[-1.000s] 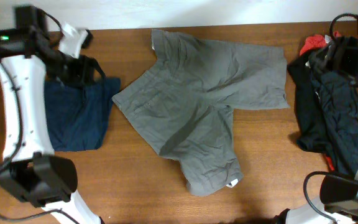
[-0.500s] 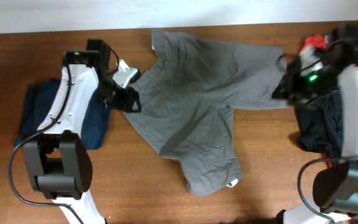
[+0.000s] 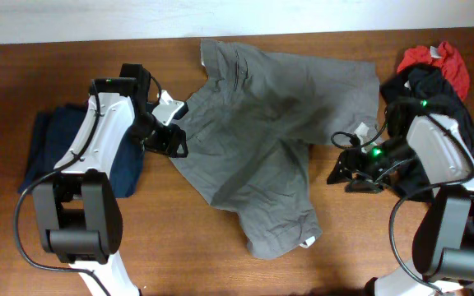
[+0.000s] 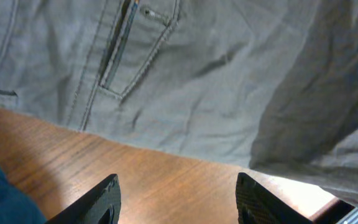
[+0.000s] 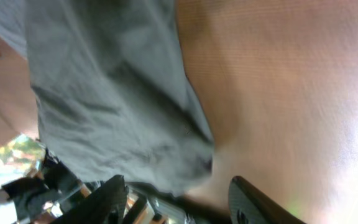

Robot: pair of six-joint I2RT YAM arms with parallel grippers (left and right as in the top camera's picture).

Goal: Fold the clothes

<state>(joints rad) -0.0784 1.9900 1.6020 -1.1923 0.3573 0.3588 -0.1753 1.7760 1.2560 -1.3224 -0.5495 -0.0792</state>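
Overhead: grey shorts (image 3: 262, 140) between left tool (image 3: 177, 145) and right tool (image 3: 338, 173)

Showed grey shorts (image 3: 270, 140) of matt woven cotton, soft and heavily creased, with raised stitched seams around the pocket in the left wrist view. Carried a small white label (image 3: 307, 242), smoother than the cloth around it. Lay on a counter (image 3: 179, 247) of brown wood, fine-grained, with a satin sheen catching pale glare. Showed a dark navy garment (image 3: 44, 156) in dull, denser cloth, plus a red garment (image 3: 439, 62) and a black garment (image 3: 455, 111), both matt and crumpled. Had arms (image 3: 105, 136) cased in glossy white plastic, with a left claw (image 4: 179, 199) of matt black plastic.
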